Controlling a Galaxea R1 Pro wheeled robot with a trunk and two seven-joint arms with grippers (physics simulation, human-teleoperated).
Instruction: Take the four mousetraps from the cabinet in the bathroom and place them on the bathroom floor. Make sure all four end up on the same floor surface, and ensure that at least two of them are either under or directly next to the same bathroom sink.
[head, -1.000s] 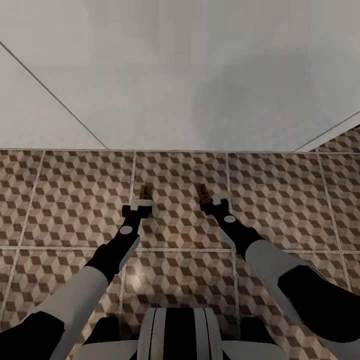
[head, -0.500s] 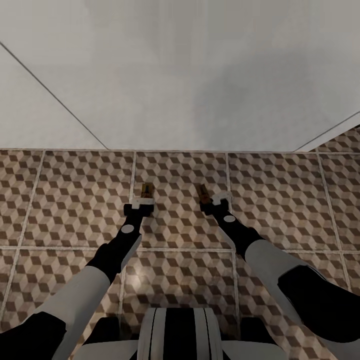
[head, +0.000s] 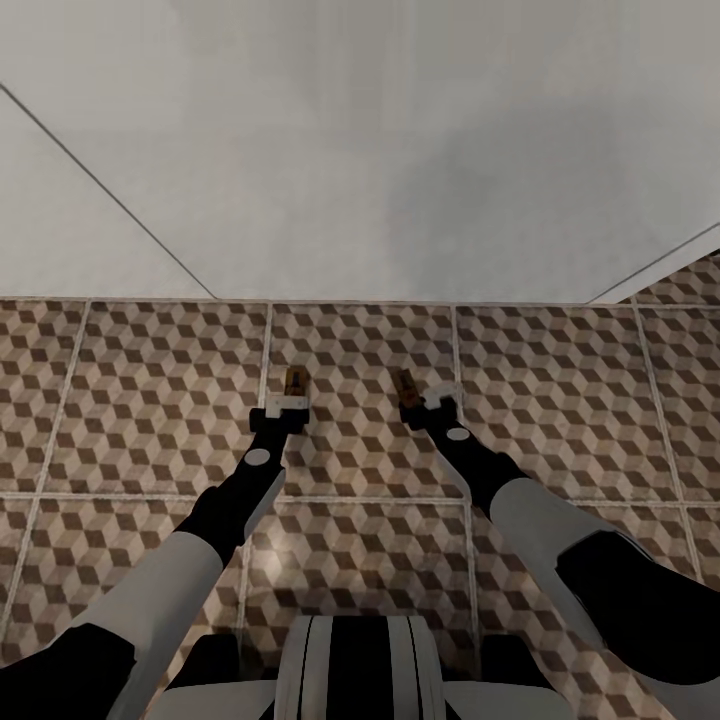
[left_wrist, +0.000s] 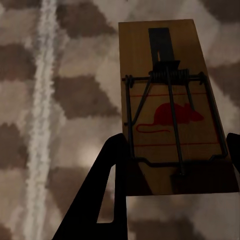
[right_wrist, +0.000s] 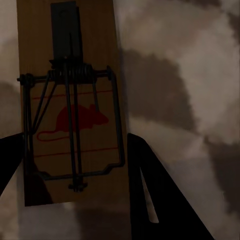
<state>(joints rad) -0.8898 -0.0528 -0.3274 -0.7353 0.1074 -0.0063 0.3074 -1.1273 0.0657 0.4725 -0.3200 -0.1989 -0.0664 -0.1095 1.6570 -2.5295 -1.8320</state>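
Both arms reach low over the bathroom floor (head: 140, 380): left gripper (head: 284, 409) and right gripper (head: 428, 408) each pinch a mousetrap (left_wrist: 172, 100), probably for setting down flat together.

Matt wooden mousetrap (left_wrist: 170, 105) with dark metal wire; floor tiles (head: 150, 400) seem faintly glossy.

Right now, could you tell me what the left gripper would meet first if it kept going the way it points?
Probably the floor: the left gripper, shut on a mousetrap, points down at the tiles, though depth is unclear.
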